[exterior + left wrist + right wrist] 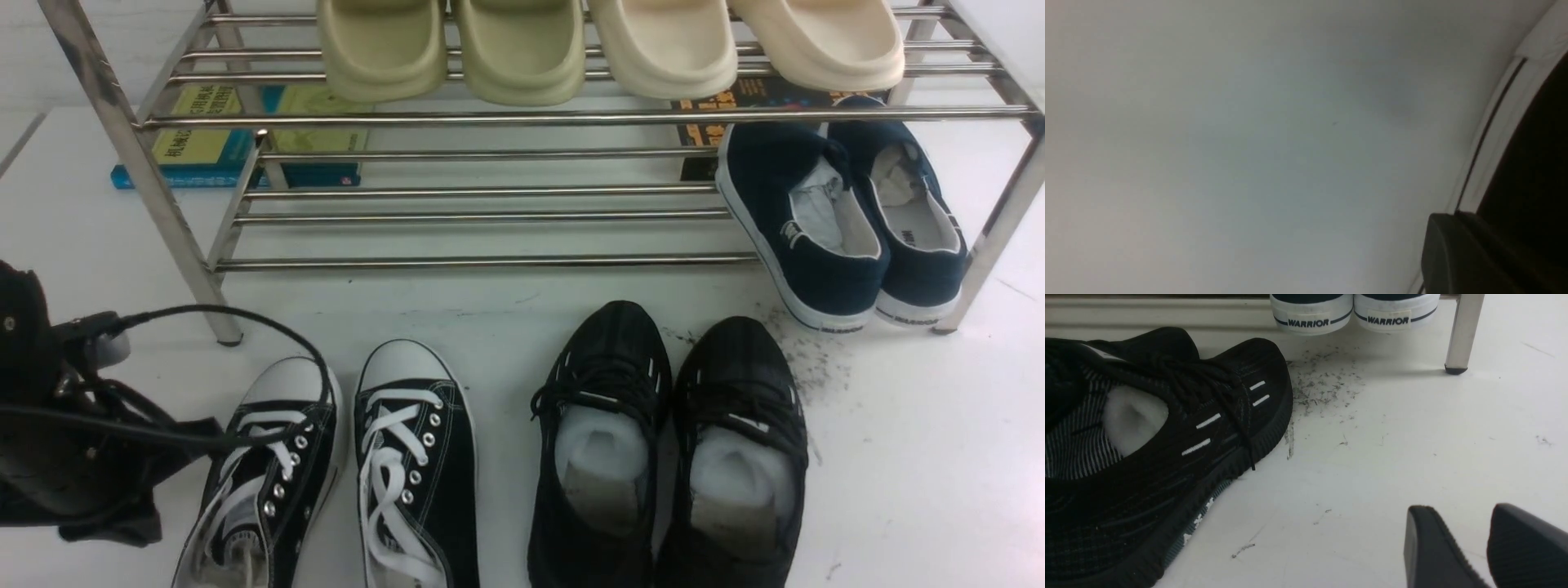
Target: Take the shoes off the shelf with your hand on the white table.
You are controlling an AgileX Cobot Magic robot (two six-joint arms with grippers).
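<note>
Jaws on right gripper [1459, 512] parted, empty; left gripper [82, 457], can't tell. Canvas sneakers [412, 465] on white table [914, 457] in front of shelf [490, 263], but placing isn't done yet. Next: left nudges them right, toward the black running shoes.

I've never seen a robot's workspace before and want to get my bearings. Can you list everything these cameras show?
shelf: one, chrome tubes, two tiers, at the back of the table
pale green slippers: one pair, top tier, left
cream slippers: one pair, top tier, right
navy slip-ons: one pair, white soles, lower tier, right
black canvas sneakers: one pair, white laces and toe caps, on the table, front left
black mesh running shoes: one pair, on the table, front centre
blue-and-yellow book: one, behind the shelf, left
dark book: one, orange print, behind the shelf, right
white table: one, scuffed
left hand: black, cabled, beside the sneakers
right hand: black fingertips parted, empty
</note>
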